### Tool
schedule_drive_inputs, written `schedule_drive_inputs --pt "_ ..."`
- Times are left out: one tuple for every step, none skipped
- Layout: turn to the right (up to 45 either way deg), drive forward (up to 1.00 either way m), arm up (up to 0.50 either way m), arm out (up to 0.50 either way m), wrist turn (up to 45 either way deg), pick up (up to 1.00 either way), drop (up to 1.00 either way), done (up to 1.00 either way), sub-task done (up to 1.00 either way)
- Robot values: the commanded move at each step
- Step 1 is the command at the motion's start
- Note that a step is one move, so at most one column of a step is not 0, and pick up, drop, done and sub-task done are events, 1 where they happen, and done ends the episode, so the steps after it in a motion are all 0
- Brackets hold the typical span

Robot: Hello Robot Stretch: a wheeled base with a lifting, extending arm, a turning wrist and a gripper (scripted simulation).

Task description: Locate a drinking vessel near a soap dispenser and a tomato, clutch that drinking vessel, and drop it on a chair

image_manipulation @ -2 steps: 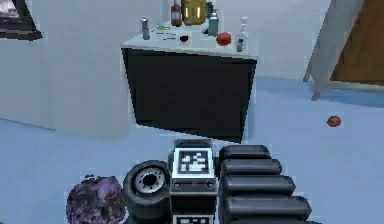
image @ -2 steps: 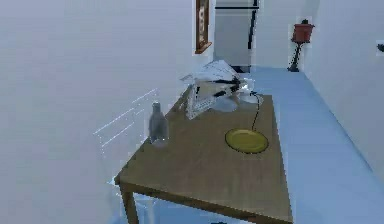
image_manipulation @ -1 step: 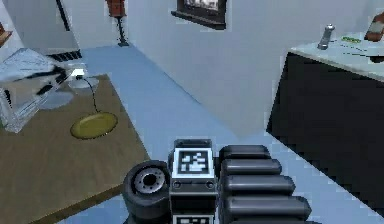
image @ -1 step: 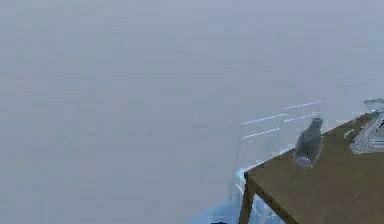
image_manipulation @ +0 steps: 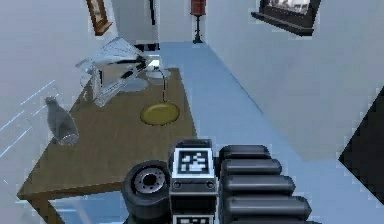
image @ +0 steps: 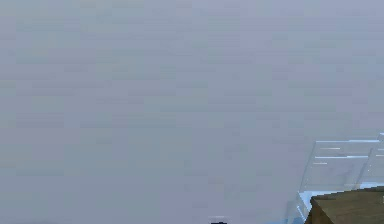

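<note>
Searching well meant turning slowly toward the table (image_manipulation: pixel 110 150) and checking the clear clutter (image_manipulation: pixel 110 68) at eleven o'clock for the cup, not yet identifiable there; whether the gripper (image_manipulation: pixel 150 186) was apart, together or loaded could not be told.

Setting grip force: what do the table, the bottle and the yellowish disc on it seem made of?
Table: likely wood, matte brown top and legs. Bottle: smoky grey, perhaps glass or plastic. Disc: dull olive-yellow, flat, perhaps glazed ceramic or metal; the look leaves it open.
</note>
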Motion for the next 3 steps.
schedule_drive_inputs --pt "0.0 0.0 0.0 0.24 0.0 0.0 0.0 0.0 0.0" --pt "0.0 0.0 0.0 0.0 39.0 0.0 0.0 0.0 0.0" --pt "0.0 0.0 -0.4 0.0 0.0 0.0 0.0 0.0 0.0"
